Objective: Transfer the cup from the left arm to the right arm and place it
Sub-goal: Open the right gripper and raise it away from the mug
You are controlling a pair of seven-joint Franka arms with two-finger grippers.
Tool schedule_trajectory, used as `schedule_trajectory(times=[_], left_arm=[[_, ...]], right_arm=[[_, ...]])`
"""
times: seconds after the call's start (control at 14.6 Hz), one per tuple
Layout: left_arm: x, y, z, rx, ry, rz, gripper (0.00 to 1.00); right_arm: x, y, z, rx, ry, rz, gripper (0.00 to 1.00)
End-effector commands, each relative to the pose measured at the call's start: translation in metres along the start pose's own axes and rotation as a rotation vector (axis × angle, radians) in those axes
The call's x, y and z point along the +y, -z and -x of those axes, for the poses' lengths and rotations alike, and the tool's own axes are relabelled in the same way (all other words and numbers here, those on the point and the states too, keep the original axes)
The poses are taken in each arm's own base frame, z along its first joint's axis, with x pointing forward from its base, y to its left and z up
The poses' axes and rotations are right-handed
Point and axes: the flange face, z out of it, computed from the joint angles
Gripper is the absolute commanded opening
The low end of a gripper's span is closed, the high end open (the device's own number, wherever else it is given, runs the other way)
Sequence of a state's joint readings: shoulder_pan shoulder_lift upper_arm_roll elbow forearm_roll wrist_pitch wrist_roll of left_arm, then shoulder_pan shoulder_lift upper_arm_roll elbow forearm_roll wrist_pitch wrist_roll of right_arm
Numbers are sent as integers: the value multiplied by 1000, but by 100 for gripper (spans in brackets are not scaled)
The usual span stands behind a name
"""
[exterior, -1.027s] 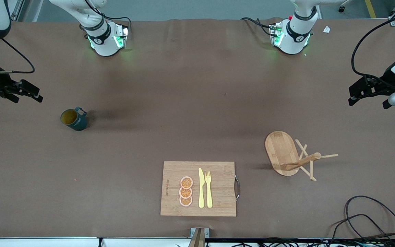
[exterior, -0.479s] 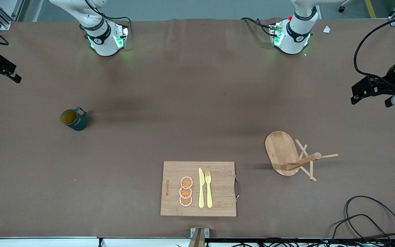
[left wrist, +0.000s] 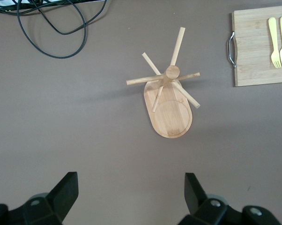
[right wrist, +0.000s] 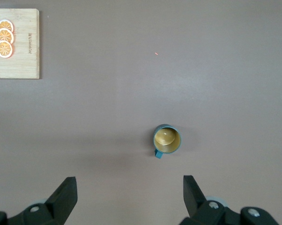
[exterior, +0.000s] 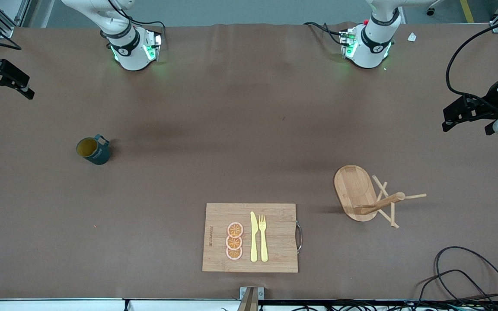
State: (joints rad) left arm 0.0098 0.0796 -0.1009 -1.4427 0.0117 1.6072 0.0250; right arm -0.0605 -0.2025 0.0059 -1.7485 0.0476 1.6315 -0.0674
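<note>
The small dark teal ceramic cup, ochre inside, stands upright on the brown table toward the right arm's end, at about five o'clock from the right gripper, whose jaws are spread wide and empty. The left gripper, likewise released, hangs at the table's edge, above the pale bamboo mug tree. A rectangular bamboo cutting board lies at six o'clock.
</note>
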Motion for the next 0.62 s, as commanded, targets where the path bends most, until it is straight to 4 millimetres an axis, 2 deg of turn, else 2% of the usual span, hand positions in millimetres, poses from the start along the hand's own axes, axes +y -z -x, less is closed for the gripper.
schedule_trajectory(times=[0.0,0.27,0.55], left_arm=[[0,3,2,-5,9,-4,100],[0,3,2,-4,9,-4,100],[0,3,2,-5,9,-4,100]], right_arm=[[-6,5,-18,-32,-20,14,100],[3,-1,-38,-97,-36,23,100],[3,4,-41,-115,-39,32,100]])
